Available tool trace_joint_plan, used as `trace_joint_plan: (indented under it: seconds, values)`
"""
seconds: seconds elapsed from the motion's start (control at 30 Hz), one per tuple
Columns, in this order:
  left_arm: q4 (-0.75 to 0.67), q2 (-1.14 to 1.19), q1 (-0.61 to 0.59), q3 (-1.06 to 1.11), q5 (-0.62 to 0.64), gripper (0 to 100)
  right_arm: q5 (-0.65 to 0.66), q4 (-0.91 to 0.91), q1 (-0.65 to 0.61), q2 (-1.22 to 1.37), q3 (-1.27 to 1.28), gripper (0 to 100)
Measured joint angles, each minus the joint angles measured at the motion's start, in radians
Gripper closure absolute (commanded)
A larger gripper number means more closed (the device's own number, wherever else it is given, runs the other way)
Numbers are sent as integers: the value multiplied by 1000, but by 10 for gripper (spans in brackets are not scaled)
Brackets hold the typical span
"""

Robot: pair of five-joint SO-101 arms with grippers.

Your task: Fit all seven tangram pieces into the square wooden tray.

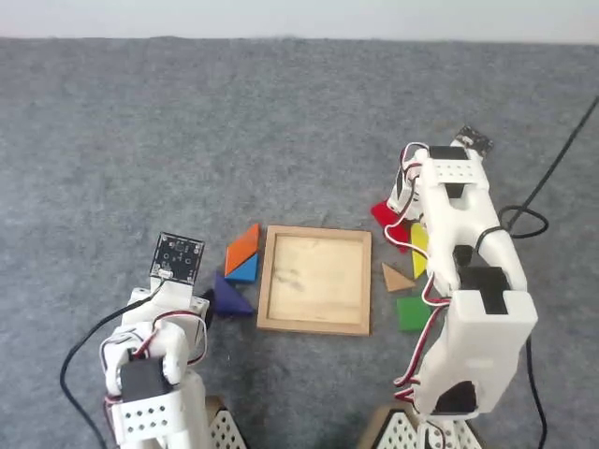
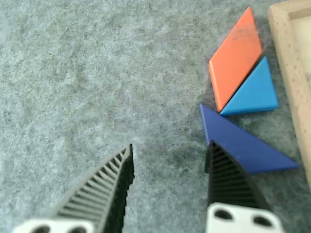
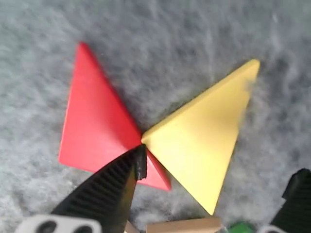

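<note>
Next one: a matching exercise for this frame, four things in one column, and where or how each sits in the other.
1 orange piece
2 dark blue triangle
3 yellow triangle
4 tray

a empty
b corner meets red triangle
c at a fingertip of the left gripper
d edge along light blue triangle

Pairs: 1-d; 2-c; 3-b; 4-a

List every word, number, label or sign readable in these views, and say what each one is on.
None can be read.
Wooden tray: faint grey smudges on its floor, no lettering.
Orange piece, red piece, yellow piece: plain faces, no print.
Dark board on the left arm's wrist: any marking too small to read.
</note>
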Motion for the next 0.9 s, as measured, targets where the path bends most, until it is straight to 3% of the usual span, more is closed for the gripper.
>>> trace_joint_plan:
  seconds: [0.23, 0.5, 0.9]
  values:
    - [0, 0, 0, 0, 0, 775, -98, -80, 5, 57, -28, 556]
    - [0, 0, 0, 0, 0, 775, -106, -57, 15, 146, -161, 555]
    - [0, 0, 0, 0, 0, 775, -107, 241, 25, 311, -354, 556]
